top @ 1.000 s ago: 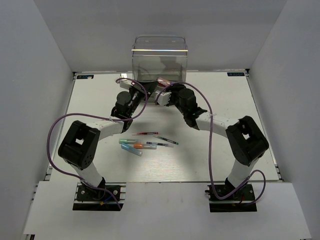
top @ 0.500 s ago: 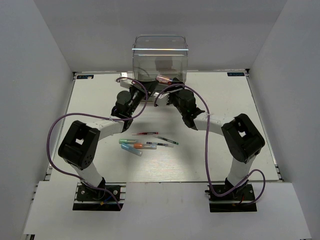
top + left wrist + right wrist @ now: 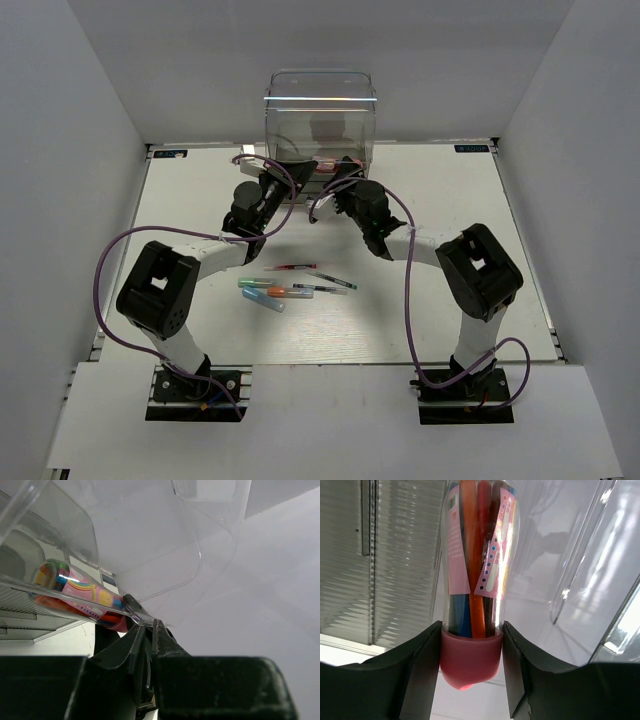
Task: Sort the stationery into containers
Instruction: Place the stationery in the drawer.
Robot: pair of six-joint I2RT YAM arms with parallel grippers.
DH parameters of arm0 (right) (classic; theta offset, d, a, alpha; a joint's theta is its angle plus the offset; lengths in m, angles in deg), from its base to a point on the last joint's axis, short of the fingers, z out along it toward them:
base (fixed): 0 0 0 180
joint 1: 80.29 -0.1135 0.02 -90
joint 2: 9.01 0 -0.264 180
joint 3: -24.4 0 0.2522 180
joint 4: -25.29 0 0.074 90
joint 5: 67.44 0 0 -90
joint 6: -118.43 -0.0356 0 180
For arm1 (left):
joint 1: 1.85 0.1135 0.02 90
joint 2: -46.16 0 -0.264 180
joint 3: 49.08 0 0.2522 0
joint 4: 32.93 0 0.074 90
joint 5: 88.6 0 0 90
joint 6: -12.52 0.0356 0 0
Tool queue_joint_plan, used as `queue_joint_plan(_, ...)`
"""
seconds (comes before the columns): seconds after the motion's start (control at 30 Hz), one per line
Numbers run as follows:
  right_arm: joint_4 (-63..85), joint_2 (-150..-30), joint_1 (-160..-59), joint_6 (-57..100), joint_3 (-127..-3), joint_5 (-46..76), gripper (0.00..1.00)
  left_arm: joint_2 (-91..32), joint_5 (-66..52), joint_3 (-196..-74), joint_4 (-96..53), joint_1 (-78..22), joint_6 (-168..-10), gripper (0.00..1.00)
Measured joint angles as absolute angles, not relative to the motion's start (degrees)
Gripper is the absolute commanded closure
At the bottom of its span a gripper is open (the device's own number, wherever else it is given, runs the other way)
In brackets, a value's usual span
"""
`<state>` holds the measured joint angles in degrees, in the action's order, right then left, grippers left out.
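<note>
The clear plastic organiser (image 3: 320, 120) stands at the table's far centre. My left gripper (image 3: 278, 190) is shut on the front lip of a low clear drawer (image 3: 145, 619), and the fingertips (image 3: 159, 630) pinch its edge. My right gripper (image 3: 471, 630) is shut on the pink-capped tube (image 3: 475, 580), which holds coloured markers and points into the organiser. The tube shows through the drawer wall in the left wrist view (image 3: 80, 597) and from above (image 3: 326, 163). Loose pens and markers (image 3: 295, 285) lie at mid-table: a red pen (image 3: 291, 267), dark pens (image 3: 330, 279), and green, orange and blue markers.
Purple cables loop from both arms over the table. White walls close in the left, right and back. The organiser's ribbed clear panel (image 3: 395, 570) is close on the left of the tube.
My right gripper has moved forward and left toward the organiser, carrying the pink tube up to the drawer. The left gripper and the loose pens have stayed put.
</note>
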<state>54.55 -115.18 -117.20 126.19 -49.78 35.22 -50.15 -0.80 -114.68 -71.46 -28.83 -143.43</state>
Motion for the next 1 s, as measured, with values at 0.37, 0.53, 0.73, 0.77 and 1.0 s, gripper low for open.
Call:
queue_joint_plan(0.37,52.63,-116.32,-116.67,135.87,-52.53,33.36,1.00,-50.15,-0.80,-114.68,-72.38,-28.88,-143.46,0.90)
queue_joint_plan(0.53,50.57,-117.34,-116.63,138.06,-55.11,34.02,1.00,-50.15,-0.80,-114.68,-73.43,-28.88,-143.46,0.90)
queue_joint_plan(0.73,47.82,-119.16,-116.63,138.49,-58.35,37.19,1.00,-50.15,-0.82,-114.72,-73.56,-28.88,-143.30,0.90)
queue_joint_plan(0.77,47.32,-119.62,-116.63,138.39,-58.92,38.00,1.00,-50.15,-0.80,-114.72,-73.34,-28.88,-143.26,0.90)
queue_joint_plan(1.0,44.39,-120.51,-115.91,138.71,-59.55,41.28,1.00,-50.15,-0.80,-114.72,-73.14,-28.88,-143.21,0.90)
